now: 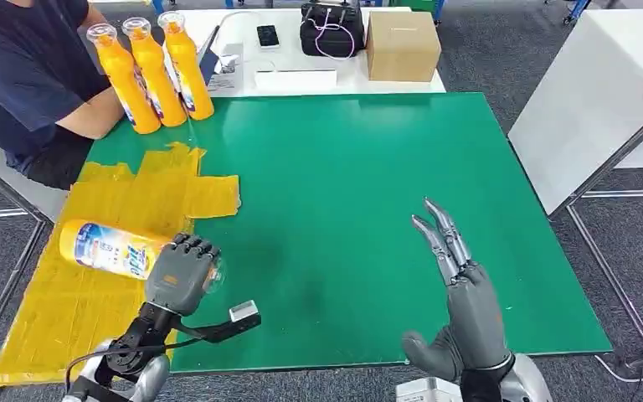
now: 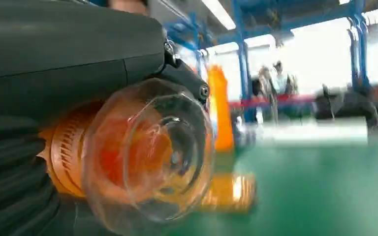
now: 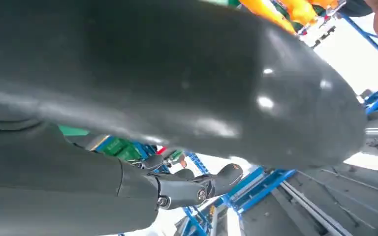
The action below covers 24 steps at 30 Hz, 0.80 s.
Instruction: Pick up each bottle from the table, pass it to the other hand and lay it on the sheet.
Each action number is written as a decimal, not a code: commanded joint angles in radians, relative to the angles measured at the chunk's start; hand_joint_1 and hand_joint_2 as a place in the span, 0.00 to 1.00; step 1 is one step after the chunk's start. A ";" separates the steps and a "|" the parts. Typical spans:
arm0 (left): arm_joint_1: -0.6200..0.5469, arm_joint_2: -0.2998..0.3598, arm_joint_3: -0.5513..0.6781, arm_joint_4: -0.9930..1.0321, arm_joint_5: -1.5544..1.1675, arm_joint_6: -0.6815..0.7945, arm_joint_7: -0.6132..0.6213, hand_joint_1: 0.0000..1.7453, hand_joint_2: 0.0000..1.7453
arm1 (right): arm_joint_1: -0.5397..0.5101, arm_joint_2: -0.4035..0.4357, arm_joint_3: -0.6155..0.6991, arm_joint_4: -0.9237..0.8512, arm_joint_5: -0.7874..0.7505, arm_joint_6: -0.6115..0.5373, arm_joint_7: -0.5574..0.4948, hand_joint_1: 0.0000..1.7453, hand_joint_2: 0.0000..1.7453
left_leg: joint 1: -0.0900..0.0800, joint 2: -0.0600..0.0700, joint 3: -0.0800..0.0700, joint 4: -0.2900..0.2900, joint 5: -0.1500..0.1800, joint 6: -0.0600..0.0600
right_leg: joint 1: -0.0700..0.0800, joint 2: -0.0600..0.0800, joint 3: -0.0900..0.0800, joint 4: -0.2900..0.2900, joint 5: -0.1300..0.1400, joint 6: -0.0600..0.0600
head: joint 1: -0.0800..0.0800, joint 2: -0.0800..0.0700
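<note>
At the far left of the head view, a crumpled yellow plastic sheet covers the left side of the green table mat, and one orange plastic bottle with a blue-and-white label is on its side across it in the view, its clear cap end toward the middle of the mat. The left hand has its fingers curled over that bottle's neck; the left wrist view shows the clear domed cap right against the hand, so the hand appears to be gripping the bottle, though I cannot tell whether its weight is down on the sheet or it is held above it. I judge this bottle to be at the laying-down step, with release not yet done. Behind, near the far left corner of the mat, three more upright orange bottles stand in a row beside a seated person's arm; these look untouched, so most of the task remains. To the right, the right hand hovers over the bare mat, fingers extended and apart, holding nothing.
</note>
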 commanded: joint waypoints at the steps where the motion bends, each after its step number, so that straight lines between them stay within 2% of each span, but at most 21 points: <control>1: -0.078 0.086 -0.120 0.194 0.013 -0.051 0.026 1.00 1.00 | -0.008 0.015 -0.025 0.019 0.002 0.011 0.007 0.00 0.00 | 0.000 -0.002 0.005 -0.002 -0.002 -0.001 | 0.000 -0.001 0.005 -0.002 -0.002 -0.001 | 0.000 0.000; 7: -0.138 0.079 -0.164 0.283 -0.002 -0.195 0.074 1.00 1.00 | -0.042 0.030 -0.015 0.049 -0.009 0.022 0.007 0.00 0.00 | 0.000 -0.001 0.006 -0.001 -0.002 -0.002 | 0.000 -0.002 0.008 -0.002 -0.002 -0.001 | 0.000 0.000; 9: -0.159 0.069 -0.174 0.306 0.005 -0.252 0.102 1.00 1.00 | -0.064 0.029 -0.008 0.049 -0.004 0.045 0.048 0.00 0.00 | 0.000 -0.002 0.002 -0.001 0.000 -0.001 | 0.000 -0.002 0.003 -0.001 -0.001 0.000 | 0.000 0.000; 10: -0.163 0.065 -0.168 0.330 0.016 -0.240 0.109 0.00 1.00 | -0.054 0.025 -0.011 0.052 -0.009 0.039 0.039 0.00 0.00 | 0.000 -0.001 0.001 0.000 0.000 -0.001 | 0.000 -0.001 0.002 -0.001 -0.001 0.000 | 0.000 0.000; 15: -0.189 0.047 -0.159 0.317 0.071 -0.283 0.098 0.00 1.00 | -0.091 0.039 0.001 0.043 -0.016 0.046 0.057 0.00 0.00 | 0.000 -0.004 0.002 0.000 0.000 -0.001 | 0.000 -0.003 0.004 -0.001 -0.001 0.000 | 0.000 0.000; 21: -0.162 0.067 -0.150 0.275 0.110 -0.242 0.095 0.00 1.00 | -0.038 0.011 -0.024 0.059 -0.003 0.037 0.058 0.00 0.00 | 0.000 -0.003 0.007 -0.002 -0.001 -0.001 | 0.000 -0.001 0.009 -0.002 -0.001 0.000 | 0.000 0.000; 24: -0.172 0.054 -0.154 0.202 0.132 -0.262 0.098 0.00 1.00 | -0.069 0.025 -0.024 0.061 -0.002 0.051 0.079 0.00 0.00 | 0.001 -0.004 0.004 -0.001 0.000 -0.001 | 0.000 -0.002 0.006 -0.001 -0.001 0.000 | 0.000 0.000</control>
